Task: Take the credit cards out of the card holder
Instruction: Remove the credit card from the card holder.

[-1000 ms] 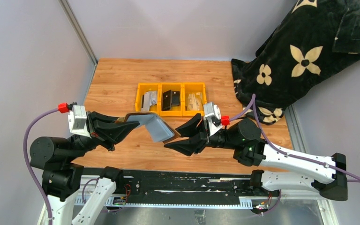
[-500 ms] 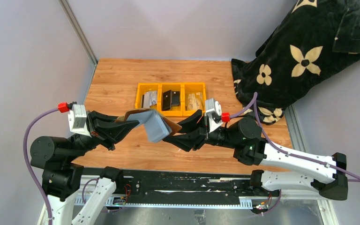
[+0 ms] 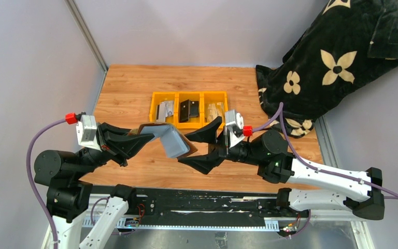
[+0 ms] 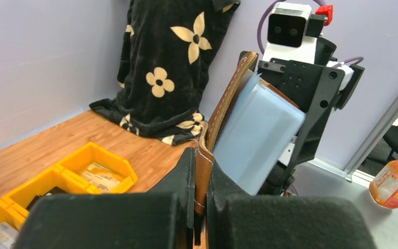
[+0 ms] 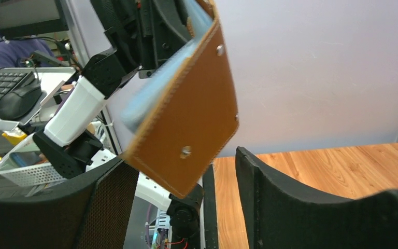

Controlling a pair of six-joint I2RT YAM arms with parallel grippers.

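Note:
My left gripper [image 3: 144,136] is shut on one brown leather edge of the card holder [image 3: 172,141], holding it open above the table. Its pale blue inside [image 4: 259,132] faces left and to the front. My right gripper [image 3: 196,147] stands wide open at the holder's free flap [image 5: 186,119], whose lower corner hangs between the fingers without touching them. Credit cards lie in the yellow bins: a grey one [image 3: 165,110], a black one [image 3: 189,109] and a tan one [image 3: 215,111]. No card shows in the holder.
Three joined yellow bins [image 3: 189,94] stand mid-table behind the grippers, and appear in the left wrist view too, as yellow bins [image 4: 109,154]. A black blanket with cream flowers [image 3: 337,62] is heaped at the back right. Grey walls close in the left and back.
My right gripper's jaws were narrower near the holder's free flap half a second ago and now stand wide open around it. The left gripper and its grip have not moved.

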